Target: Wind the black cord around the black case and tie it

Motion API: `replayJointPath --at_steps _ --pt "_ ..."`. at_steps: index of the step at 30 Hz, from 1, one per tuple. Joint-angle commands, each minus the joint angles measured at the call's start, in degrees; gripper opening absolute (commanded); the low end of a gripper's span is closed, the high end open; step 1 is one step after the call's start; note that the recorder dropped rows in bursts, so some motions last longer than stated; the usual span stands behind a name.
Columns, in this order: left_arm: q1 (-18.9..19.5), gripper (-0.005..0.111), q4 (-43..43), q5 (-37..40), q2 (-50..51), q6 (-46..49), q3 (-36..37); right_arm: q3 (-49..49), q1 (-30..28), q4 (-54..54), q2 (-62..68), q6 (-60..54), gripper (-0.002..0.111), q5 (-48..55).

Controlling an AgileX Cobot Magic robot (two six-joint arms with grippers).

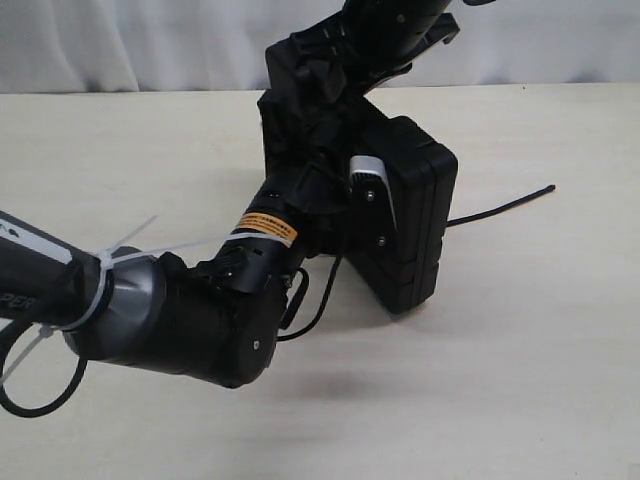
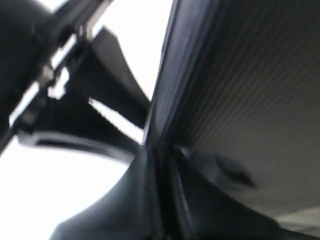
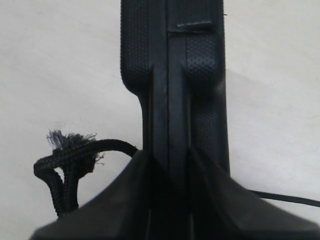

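Black case point(image 1: 415, 215): stands on edge on the table point(image 1: 560, 380), shut tight, can't see what's inside. Right gripper point(image 3: 169, 156): clamps the case's edge from above. Left gripper point(image 2: 162, 167): fingers pressed together, close by the case's ribbed face. Black cord point(image 1: 505, 205): trails across the table, frayed end point(image 3: 67, 140) just beside the right fingers. Orange label point(image 1: 268, 226) on the left arm point(image 1: 150, 300): too tiny to read, only "PER" legible lower down.
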Motion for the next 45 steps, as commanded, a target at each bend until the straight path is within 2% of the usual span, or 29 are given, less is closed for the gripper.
replayJointPath --at_steps 1,6,8,10,13,18,21,23,29,33,39,45 --pt "-0.1 0.000 3.8 -0.8 -0.5 -0.1 -0.3 0.4 0.0 0.2 0.6 -0.5 0.004 -0.5" --pt "-0.1 0.001 2.8 -2.3 -0.8 -0.5 -0.3 0.4 0.0 0.2 0.6 -0.5 0.004 -0.5" --pt "-0.1 0.006 2.7 -2.3 -1.0 -1.8 -0.3 0.4 0.0 0.2 0.6 -0.5 0.004 -0.5" --pt "-0.1 0.015 2.5 -2.3 -1.1 -3.1 -0.3 0.4 0.0 0.2 0.6 -0.5 0.004 -0.4" --pt "-0.1 0.035 -0.4 -2.3 -1.1 -3.3 -0.3 0.4 0.0 0.2 0.6 -0.5 0.004 -0.4" --pt "-0.1 0.063 -9.2 -2.3 -1.1 -4.8 -0.3 0.4 0.0 0.2 0.6 -0.5 0.004 -0.4" --pt "-0.1 0.064 -10.5 -1.4 -1.1 -4.8 -0.3 0.4 0.0 0.2 0.6 -0.5 0.004 -0.4" --pt "-0.1 0.064 -10.2 0.1 -1.1 -8.3 -0.3 0.4 0.0 0.2 0.6 -0.5 0.004 -0.1" --pt "-0.1 0.064 -10.8 -1.3 -1.3 -10.9 -0.3 0.4 0.0 0.2 0.6 -0.5 0.004 0.0" --pt "-0.1 0.064 -13.6 1.9 -1.3 -13.0 -0.3 0.4 0.0 0.2 0.6 -0.5 0.004 -0.3" --pt "-0.2 0.064 -12.0 3.9 -1.5 -16.3 -0.3 0.4 0.0 0.2 0.6 -0.5 0.004 -0.1" --pt "-0.2 0.064 -13.6 0.9 -1.7 -16.1 -0.3 0.4 0.0 0.2 0.6 -0.5 0.004 -0.3"
